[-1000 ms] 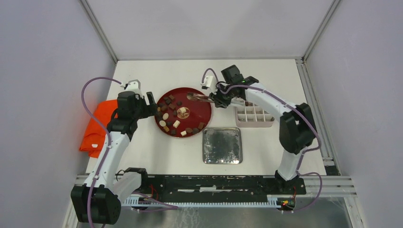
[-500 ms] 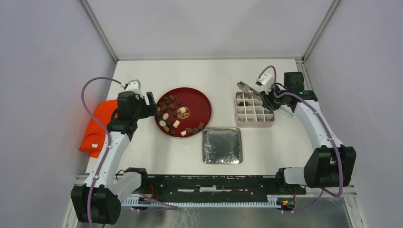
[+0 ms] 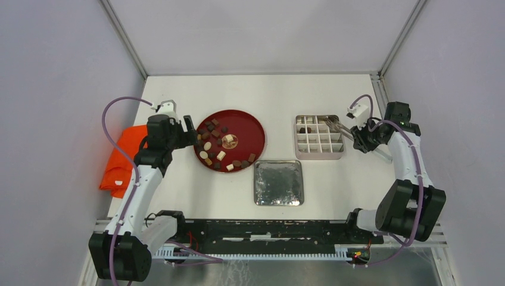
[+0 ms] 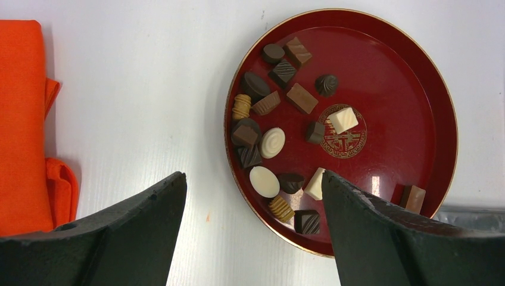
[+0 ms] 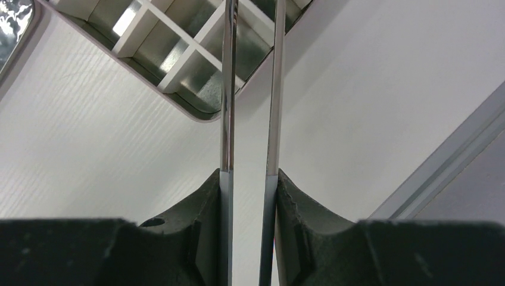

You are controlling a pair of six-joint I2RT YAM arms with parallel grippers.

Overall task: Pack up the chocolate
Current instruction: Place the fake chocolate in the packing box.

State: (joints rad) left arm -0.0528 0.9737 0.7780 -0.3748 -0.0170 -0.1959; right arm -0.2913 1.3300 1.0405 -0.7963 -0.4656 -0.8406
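1. Nearest the arm bases, I see a square metal tray (image 3: 279,183) lying flat on the white table (image 3: 238,89), closer to me than the plate and the box.
2. Off to the left, an orange cloth (image 3: 122,156) lies rumpled at the table's edge.
3. My left gripper (image 3: 192,132) hangs with its jaws wide apart, holding nothing, just beside the left rim of the red plate (image 4: 393,83).
4. Most of the chocolate (image 4: 302,98) sits on the plate, crowded toward its left half. The pieces are bite-size, in dark brown, light brown and cream-white. I see ovals, ribbed rounds, small squares and bars. One light-brown block lies beside two dark pieces by the plate's near right rim.
5. Further right stands the pale gridded box (image 3: 320,156), with two dark pieces in compartments toward its far left corner.
6. My right gripper (image 5: 250,179) is clamped on slim metal tongs (image 5: 227,89). Their blades are slightly apart and reach over the box's far right corner.
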